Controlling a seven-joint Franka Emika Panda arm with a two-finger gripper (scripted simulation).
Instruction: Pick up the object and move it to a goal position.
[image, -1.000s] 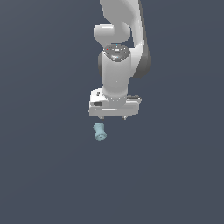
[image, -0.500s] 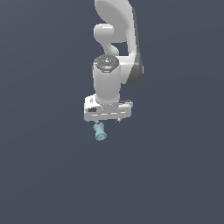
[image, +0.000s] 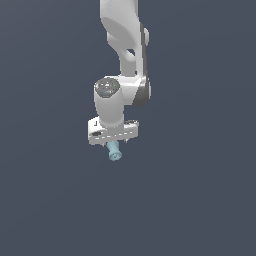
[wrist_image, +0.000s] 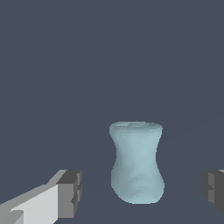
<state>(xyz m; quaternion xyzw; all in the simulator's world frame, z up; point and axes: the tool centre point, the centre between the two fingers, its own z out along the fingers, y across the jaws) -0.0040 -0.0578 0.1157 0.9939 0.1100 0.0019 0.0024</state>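
The object (image: 114, 151) is a tiny pale-blue spool with a narrow waist, lying on the dark grey floor. In the exterior view it pokes out just below the white hand of the arm, which hangs directly over it. The wrist view shows the object (wrist_image: 137, 162) large and between my two fingertips (wrist_image: 70, 193), with clear gaps on both sides. My gripper (wrist_image: 142, 190) is open and touches nothing. Its fingertips show just below the hand in the exterior view.
A plain dark grey surface (image: 200, 200) fills both views. The white arm (image: 122, 30) rises from the hand toward the top edge of the exterior view.
The arm has swung toward the exterior view's left and come down, so the hand now sits right over the object instead of above and to its right. The object has not moved.
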